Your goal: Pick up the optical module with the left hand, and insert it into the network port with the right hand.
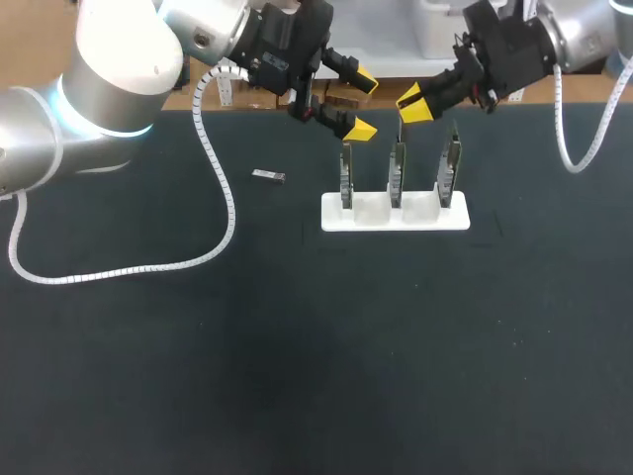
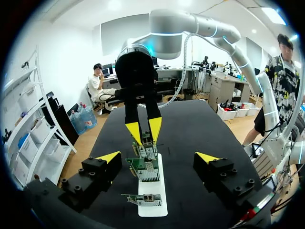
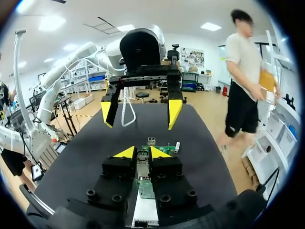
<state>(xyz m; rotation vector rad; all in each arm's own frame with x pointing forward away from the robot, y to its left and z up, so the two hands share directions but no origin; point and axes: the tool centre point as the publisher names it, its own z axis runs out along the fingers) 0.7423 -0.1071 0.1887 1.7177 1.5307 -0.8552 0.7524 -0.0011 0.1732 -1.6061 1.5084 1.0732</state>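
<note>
Pickup not yet begun: optical module [image 1: 268, 176] flat on table [image 1: 297, 376], left of white rack [image 1: 396, 215]. Left jaws wide, empty, over rack. Right jaws narrow, empty, above port boards. Grasp, handover, insertion all left.

- Glossy white and silver shells on the left arm [image 1: 99, 89], with large rounded joints.
- Glowing light-blue ring [image 1: 94, 127] around one joint of that arm.
- Matching silver finish on the right arm [image 1: 584, 30], with a slimmer tube between rounded joints.
- White left coiled cable [image 1: 223, 213], ribbed like a spring, routed outside the shell.
- White right coiled cable [image 1: 566, 148] of the same ribbed type.
- Black angular housing on the left gripper [image 1: 358, 104], with two black fingers [image 1: 344, 67] ending in bright yellow wedge tips.
- Round black screw heads [image 2: 81, 171] on the finger blocks.
- Black housing of the same build on the right gripper [image 1: 415, 104], with recessed screws [image 3: 112, 196] in paired blocks.
</note>
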